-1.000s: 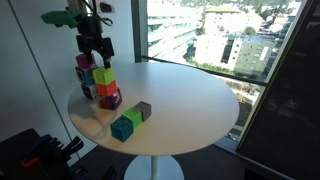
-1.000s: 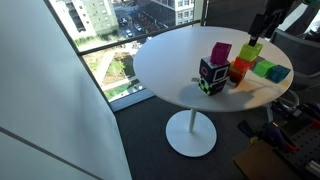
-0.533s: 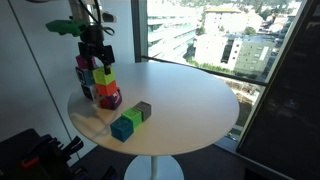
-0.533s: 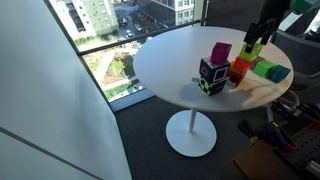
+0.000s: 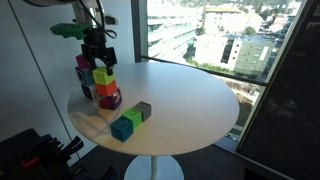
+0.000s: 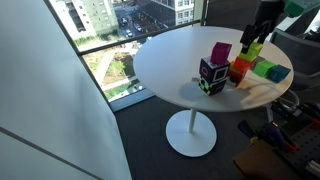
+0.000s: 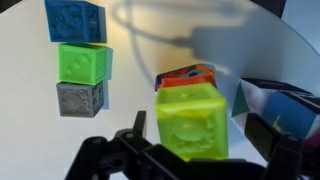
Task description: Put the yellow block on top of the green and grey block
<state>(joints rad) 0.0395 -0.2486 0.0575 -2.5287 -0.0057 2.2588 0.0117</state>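
Alignment decides this grasp: in an exterior view the gripper point(image 5: 97, 57) hangs, jaws spread, just above the yellow block point(image 5: 104, 75), which sits atop the orange cube point(image 5: 106, 89). In the wrist view the jaws bracket that block, so I would descend straight, pinch its side faces squarely and lift clear of the orange cube. Only then carry it to the green and grey block point(image 7: 82, 80) beside the orange cube.

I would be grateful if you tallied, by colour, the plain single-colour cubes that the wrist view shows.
blue block: 1
green block: 1
grey block: 1
orange block: 1
yellow block: 1
Total: 5
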